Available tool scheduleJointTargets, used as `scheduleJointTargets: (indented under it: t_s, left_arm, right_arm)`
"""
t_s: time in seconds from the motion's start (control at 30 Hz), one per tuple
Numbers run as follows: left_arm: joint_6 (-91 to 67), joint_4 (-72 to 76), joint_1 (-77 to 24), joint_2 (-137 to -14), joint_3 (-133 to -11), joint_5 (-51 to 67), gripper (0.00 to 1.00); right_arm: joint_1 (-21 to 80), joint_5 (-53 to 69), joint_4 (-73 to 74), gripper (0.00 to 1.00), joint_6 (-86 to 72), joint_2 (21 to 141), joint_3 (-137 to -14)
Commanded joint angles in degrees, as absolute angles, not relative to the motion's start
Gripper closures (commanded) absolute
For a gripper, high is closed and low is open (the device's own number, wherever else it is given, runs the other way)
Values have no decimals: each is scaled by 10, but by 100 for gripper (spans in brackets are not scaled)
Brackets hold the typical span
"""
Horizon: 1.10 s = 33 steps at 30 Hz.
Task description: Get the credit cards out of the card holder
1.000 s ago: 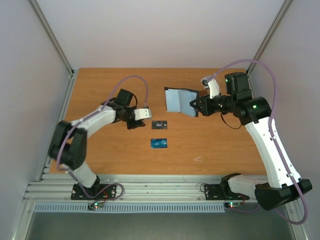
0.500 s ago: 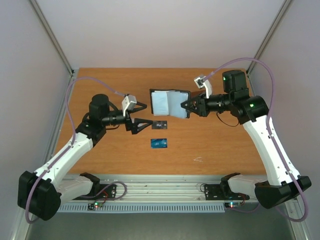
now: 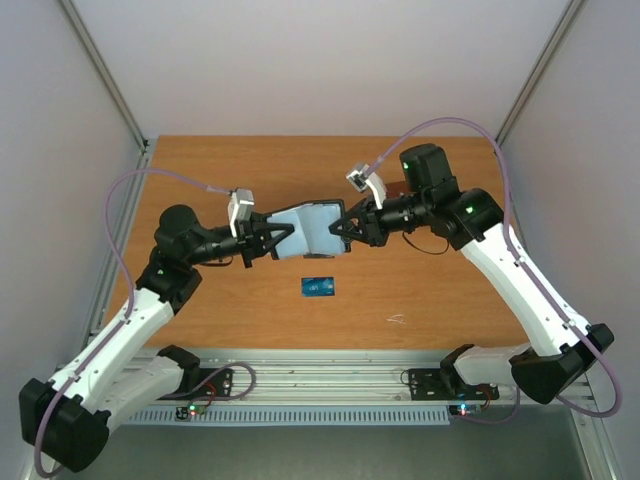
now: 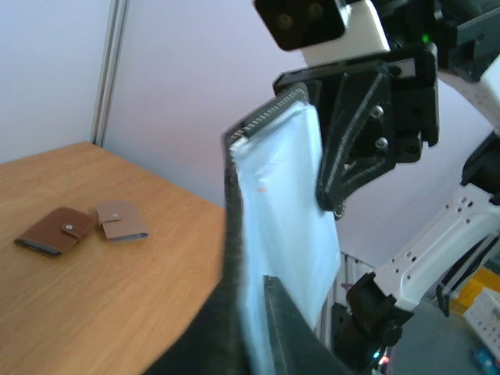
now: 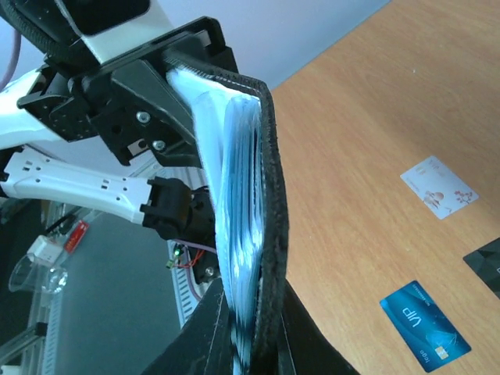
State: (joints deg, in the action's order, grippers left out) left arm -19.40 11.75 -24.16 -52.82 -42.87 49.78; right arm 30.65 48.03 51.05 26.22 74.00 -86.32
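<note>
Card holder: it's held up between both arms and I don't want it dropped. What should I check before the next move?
1. The right gripper is shut on the card holder: ok.
2. The left gripper is closed on the holder's light blue inner side: ok.
3. That left grip is on a card, not only on lining: cannot tell.
4. The holder is lifted off the table: ok.
5. The blue card lies flat on the table, apart from both grippers: ok.
</note>
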Motion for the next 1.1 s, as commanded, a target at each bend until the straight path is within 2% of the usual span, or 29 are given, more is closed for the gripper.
scheduleJointTargets:
  t_s: [0.0, 0.1, 0.23, 0.37, 0.5, 0.53, 0.8, 1.07]
  left_arm:
    - [-173, 156, -256, -505, -411, 511, 99]
    - [-159, 177, -264, -500, -411, 509, 100]
    - [-136, 213, -272, -491, -416, 523, 100]
    - [-153, 225, -272, -479, -414, 477, 100]
    - [-176, 230, -272, -468, -406, 462, 100]
    - [-175, 232, -272, -468, -404, 464, 100]
    - [-143, 241, -272, -463, -406, 494, 100]
    - [-131, 241, -272, -465, -412, 507, 100]
  right_arm:
    - [331, 445, 452, 93, 245, 741, -880]
    - [353, 396, 433, 83, 230, 752, -881]
    - [375, 330, 412, 64, 214, 768, -887]
    - [375, 334, 395, 47, 212, 769, -893]
    - [375, 400, 408, 9, 259, 738, -888]
    - [373, 417, 434, 3, 278, 731, -892]
    - [303, 453, 517, 1, 326, 694, -914]
    - [294, 433, 560, 2, 346, 732, -954]
